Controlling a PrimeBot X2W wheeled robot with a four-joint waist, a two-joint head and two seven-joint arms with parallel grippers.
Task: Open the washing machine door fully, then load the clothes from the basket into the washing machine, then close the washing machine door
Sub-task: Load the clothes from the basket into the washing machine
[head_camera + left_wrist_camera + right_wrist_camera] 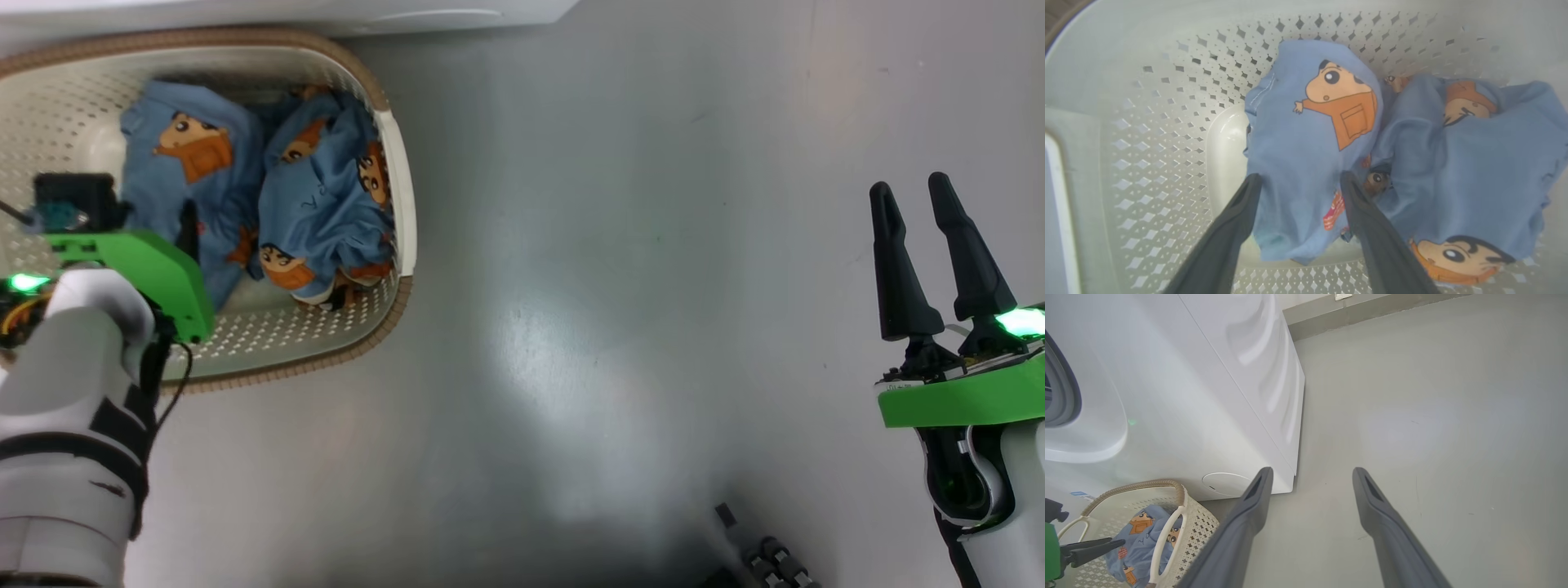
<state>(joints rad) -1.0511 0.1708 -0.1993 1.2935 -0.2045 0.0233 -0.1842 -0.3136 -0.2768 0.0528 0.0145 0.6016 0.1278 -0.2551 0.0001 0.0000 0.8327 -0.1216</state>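
While the left pincer (1298, 179) hung spread and empty in the basket (1167, 122), its two fingers straddled the nearer of the clothes (1306, 155), a blue garment lying against a second one. Nothing was gripped yet. If the fingers closed on only a thin top fold, the cloth would likely slip out on the lift. Pushed too deep, a tip could catch in the basket's perforated bottom and drag the light basket along. The two garments touched, so raising one might pull the other over the rim.

From the head, the basket held just those two blue bundles, crowded toward the side nearer the right pincer (918, 196), with the rest of its bottom bare. That pincer stood released and empty over the floor (653, 286), well apart from the basket. A white edge of the washing machine (326, 12) lay just beyond the basket.

From the right wrist, the basket sat just beside the washing machine's front, below the grey ring (1063, 388) of its opening. A garment trailing on the way up from the basket could snag there or drop to the floor.
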